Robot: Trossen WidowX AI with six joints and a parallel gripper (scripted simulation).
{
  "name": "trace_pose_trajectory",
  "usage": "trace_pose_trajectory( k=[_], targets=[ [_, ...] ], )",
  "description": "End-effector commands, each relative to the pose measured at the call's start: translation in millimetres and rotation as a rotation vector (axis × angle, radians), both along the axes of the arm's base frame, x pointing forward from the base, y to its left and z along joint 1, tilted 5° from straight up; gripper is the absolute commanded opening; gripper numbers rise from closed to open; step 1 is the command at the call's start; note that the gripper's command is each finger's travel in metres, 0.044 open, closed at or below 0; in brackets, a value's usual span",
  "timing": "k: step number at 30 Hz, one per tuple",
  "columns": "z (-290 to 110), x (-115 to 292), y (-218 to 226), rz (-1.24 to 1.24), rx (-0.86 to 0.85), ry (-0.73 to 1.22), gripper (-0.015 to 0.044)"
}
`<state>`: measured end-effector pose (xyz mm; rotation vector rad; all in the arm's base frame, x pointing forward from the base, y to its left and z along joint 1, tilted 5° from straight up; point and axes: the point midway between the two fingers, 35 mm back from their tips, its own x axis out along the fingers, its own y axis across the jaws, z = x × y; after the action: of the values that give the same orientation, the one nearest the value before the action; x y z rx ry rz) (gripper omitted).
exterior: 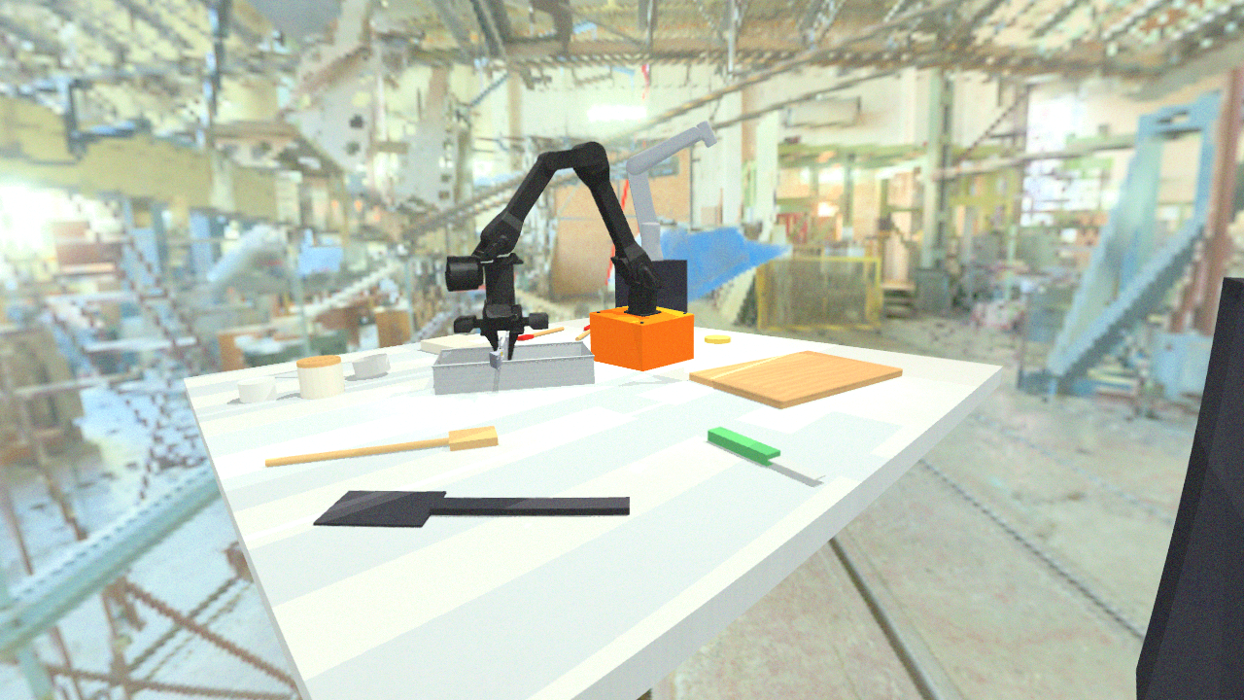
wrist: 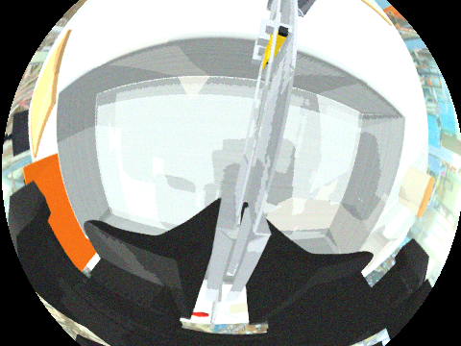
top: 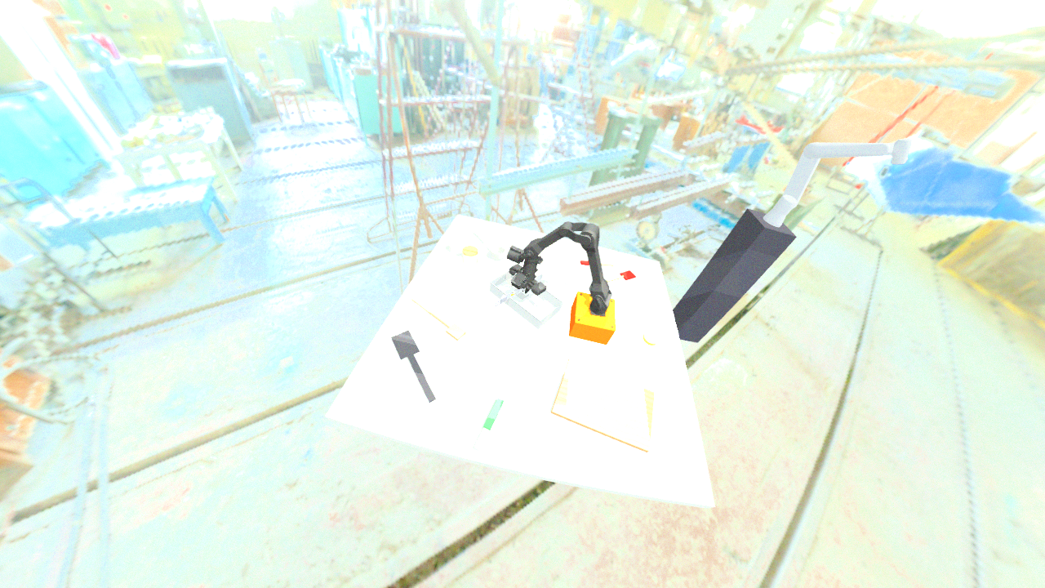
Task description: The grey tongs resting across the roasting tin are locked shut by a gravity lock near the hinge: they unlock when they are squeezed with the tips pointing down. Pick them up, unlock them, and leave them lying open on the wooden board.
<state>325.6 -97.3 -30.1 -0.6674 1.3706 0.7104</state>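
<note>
The grey tongs [wrist: 272,110] [exterior: 495,359] lie across the grey roasting tin [exterior: 543,370] [top: 539,314] [wrist: 73,148], arms together, with a yellow lock piece near the far end in the wrist view. My gripper [wrist: 232,206] [exterior: 502,348] [top: 522,289] points straight down into the tin and is shut on the tongs, a black finger pressed on each side of them. The tongs still sit at the level of the tin's rim. The wooden board [exterior: 796,375] [top: 606,409] lies flat on the table to the right of the arm's orange base [exterior: 641,337] [top: 592,319].
A black spatula [exterior: 469,507] [top: 412,362], a wooden spatula [exterior: 382,448] and a green-handled knife [exterior: 742,442] [top: 493,412] lie on the white table. A tan-lidded pot [exterior: 319,375] and small white cups [exterior: 257,389] stand left of the tin. A dark pillar [top: 731,273] stands beside the table.
</note>
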Motion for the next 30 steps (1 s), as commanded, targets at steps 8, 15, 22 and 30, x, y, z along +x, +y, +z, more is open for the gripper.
trace_pose_trajectory(
  k=[8, 15, 22, 30],
  targets=[
    [15.9, 2.4, -2.2, 0.0, 0.0, -0.003, -0.015],
    [109.7, -3.7, -8.8, -0.002, 0.002, -0.004, -0.015],
    [127.9, -8.2, -8.8, -0.003, 0.003, -0.004, -0.015],
    [127.9, -8.2, -8.8, -0.003, 0.003, -0.004, -0.015]
  ],
)
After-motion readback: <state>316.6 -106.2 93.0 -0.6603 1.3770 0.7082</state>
